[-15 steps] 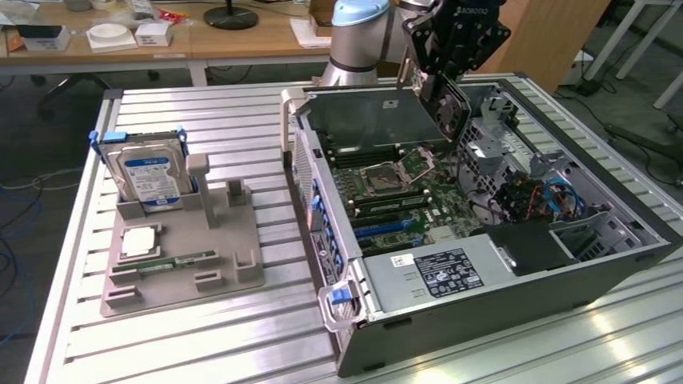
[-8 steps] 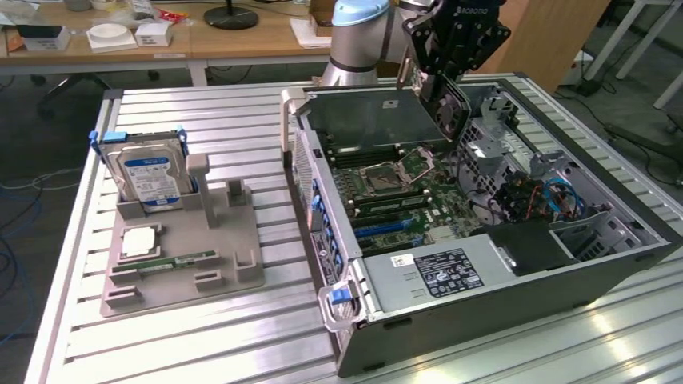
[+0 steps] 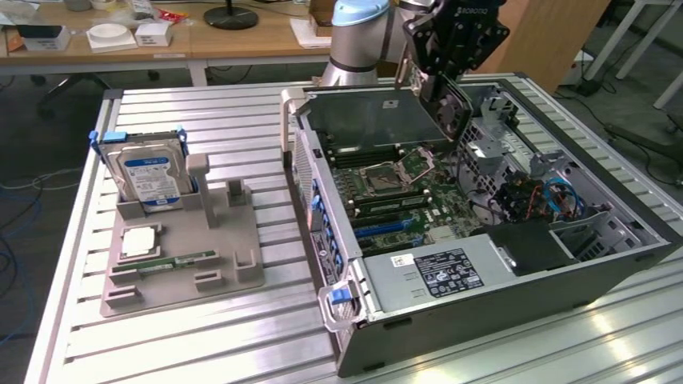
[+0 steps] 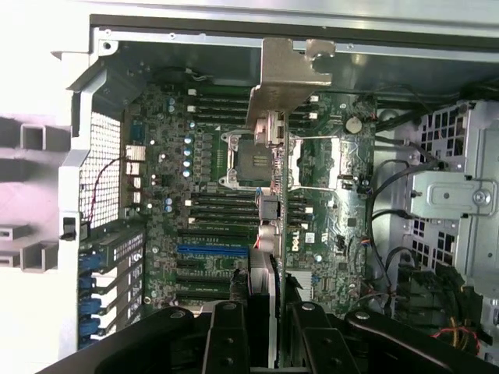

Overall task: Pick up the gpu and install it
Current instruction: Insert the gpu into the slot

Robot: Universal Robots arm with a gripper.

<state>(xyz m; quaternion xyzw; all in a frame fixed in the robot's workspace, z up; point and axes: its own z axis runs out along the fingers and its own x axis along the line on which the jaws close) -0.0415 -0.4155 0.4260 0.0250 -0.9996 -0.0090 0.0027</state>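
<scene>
On the slatted metal table [image 3: 213,344], a green memory stick [image 3: 176,262] and an upright silver hard drive with a blue-white label [image 3: 152,180] are held in a grey moulded holder [image 3: 229,240]. Beside it, a green motherboard [image 3: 405,188] marked Dell is housed in an open dark computer case [image 3: 481,320]. Over its far end, the thin black gpu [image 3: 446,108] is clamped edge-on by the black tool [image 4: 265,308].

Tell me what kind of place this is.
Probably a robotics lab or workshop: a robot arm stands at a slatted metal workbench carrying an open computer case and a grey parts fixture, with wooden desks behind.
</scene>
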